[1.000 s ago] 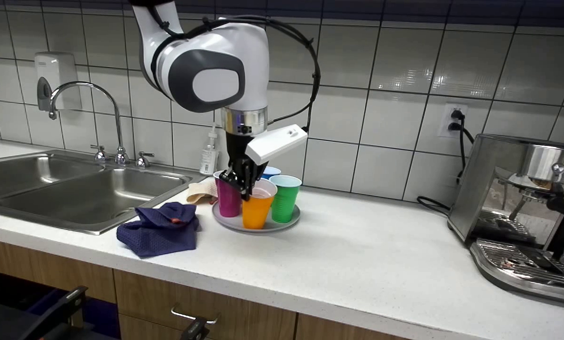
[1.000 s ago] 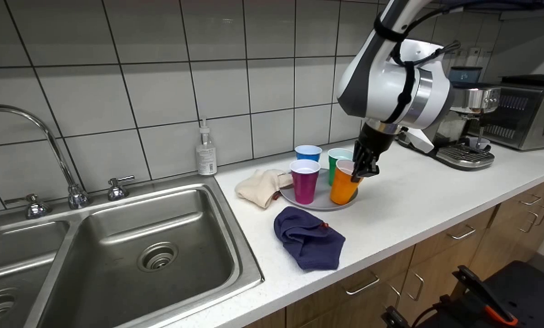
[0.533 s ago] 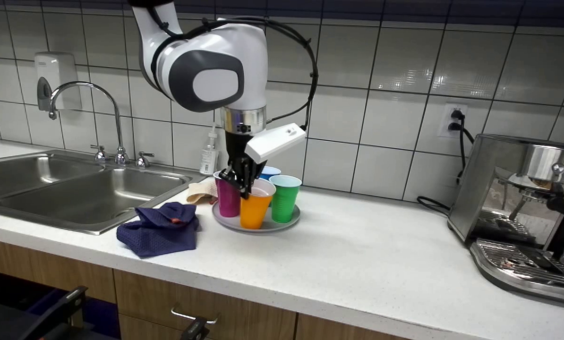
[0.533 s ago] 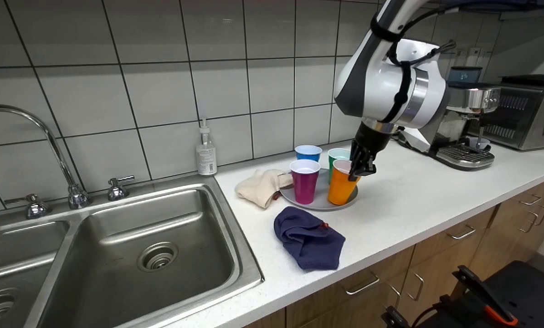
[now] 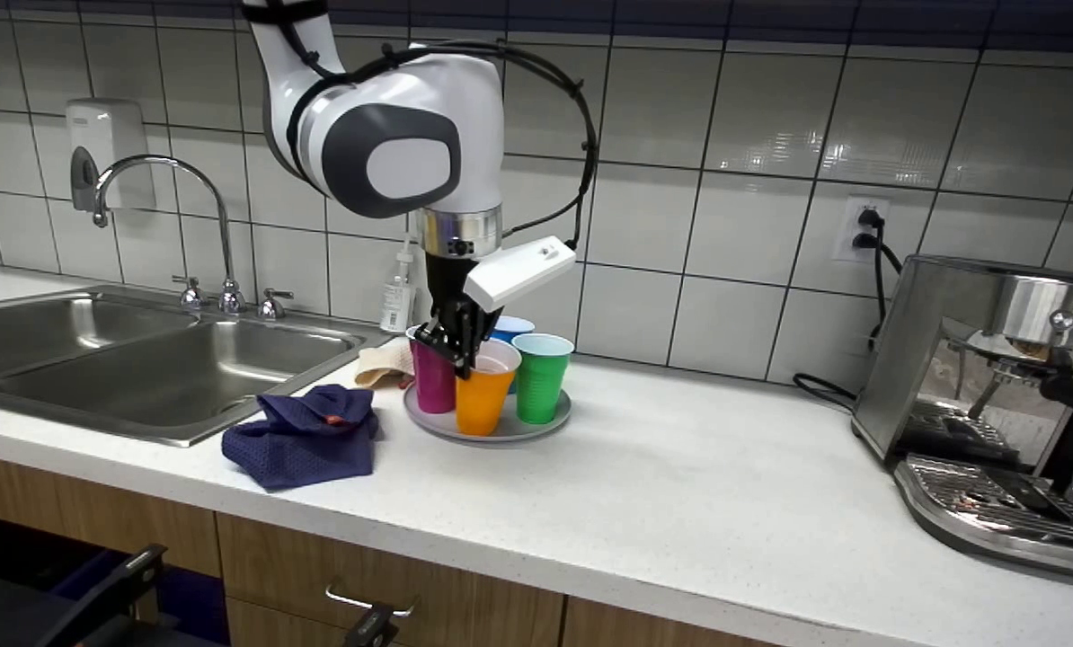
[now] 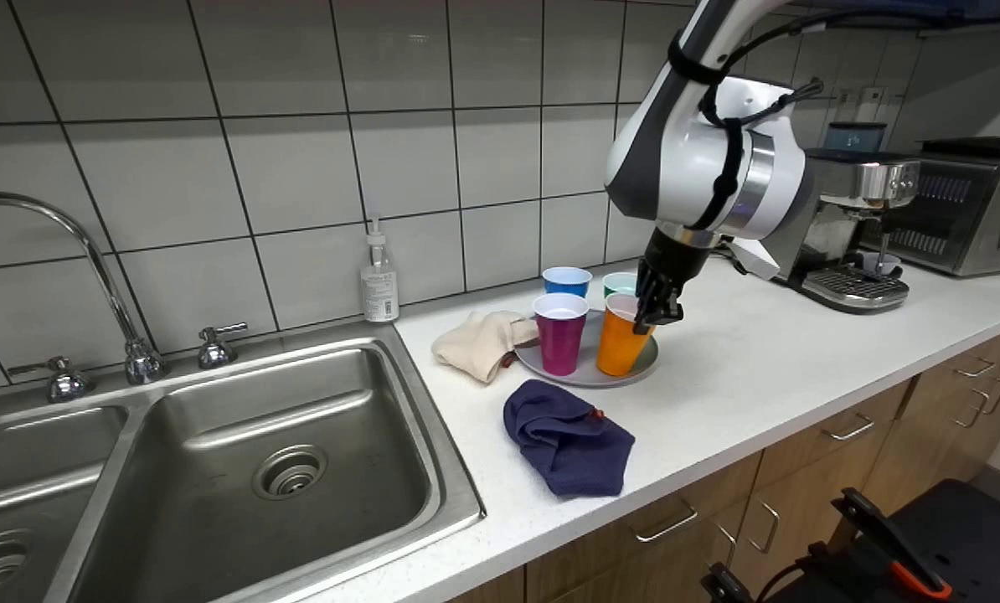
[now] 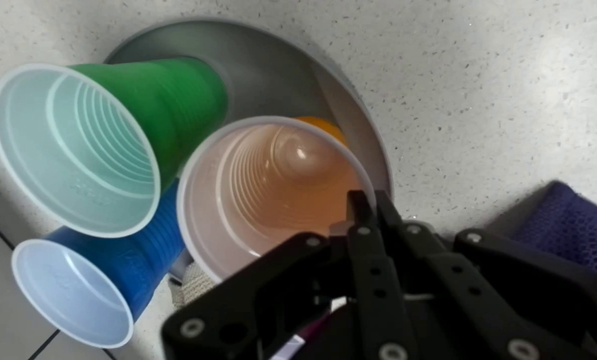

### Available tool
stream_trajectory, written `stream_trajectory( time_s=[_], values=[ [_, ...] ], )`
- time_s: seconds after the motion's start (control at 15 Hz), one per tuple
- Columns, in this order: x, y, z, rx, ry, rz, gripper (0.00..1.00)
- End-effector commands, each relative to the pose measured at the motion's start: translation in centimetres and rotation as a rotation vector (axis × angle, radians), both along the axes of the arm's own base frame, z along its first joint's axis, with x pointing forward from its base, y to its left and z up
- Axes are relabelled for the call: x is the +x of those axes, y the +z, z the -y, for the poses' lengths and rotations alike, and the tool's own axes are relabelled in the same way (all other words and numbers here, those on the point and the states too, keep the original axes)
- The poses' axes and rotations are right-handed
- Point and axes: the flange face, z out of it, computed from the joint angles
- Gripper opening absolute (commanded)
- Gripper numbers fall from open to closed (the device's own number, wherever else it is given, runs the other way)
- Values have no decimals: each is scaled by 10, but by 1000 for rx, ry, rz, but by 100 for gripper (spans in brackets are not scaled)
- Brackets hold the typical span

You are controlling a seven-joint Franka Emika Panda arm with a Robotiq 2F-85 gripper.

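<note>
My gripper [image 7: 371, 199] is shut on the near-side wall of an orange cup [image 7: 273, 190]. One finger is inside the rim and one outside. In both exterior views the gripper [image 5: 462, 367] [image 6: 644, 325] is at the rim of the orange cup [image 5: 484, 404] [image 6: 619, 352], which leans slightly over a round grey plate [image 5: 536, 433]. I cannot tell if its base touches the plate. A magenta cup [image 6: 560, 343], a green cup [image 5: 542, 385] and a blue cup [image 6: 566, 281] stand close around it. In the wrist view the magenta cup is mostly hidden behind the gripper.
A crumpled navy cloth [image 5: 307, 440] lies in front of the plate, a beige cloth [image 6: 479, 343] beside it. A steel sink [image 6: 299, 360] and a soap bottle [image 6: 379, 285] are near. A coffee machine [image 5: 995, 377] stands further along the counter.
The gripper and the orange cup have moved a little left in both exterior views, closer to the magenta cup. The orange cup now covers more of the green cup in an exterior view.
</note>
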Motion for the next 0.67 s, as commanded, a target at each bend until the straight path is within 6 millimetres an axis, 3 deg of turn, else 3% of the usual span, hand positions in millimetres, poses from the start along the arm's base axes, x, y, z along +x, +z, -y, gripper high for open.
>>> stream_trajectory(
  time_s=[0.0, 0.6],
  values=[
    [12, -1, -2, -26, 8, 20, 1],
    [27, -1, 0, -38, 19, 32, 1]
  ],
)
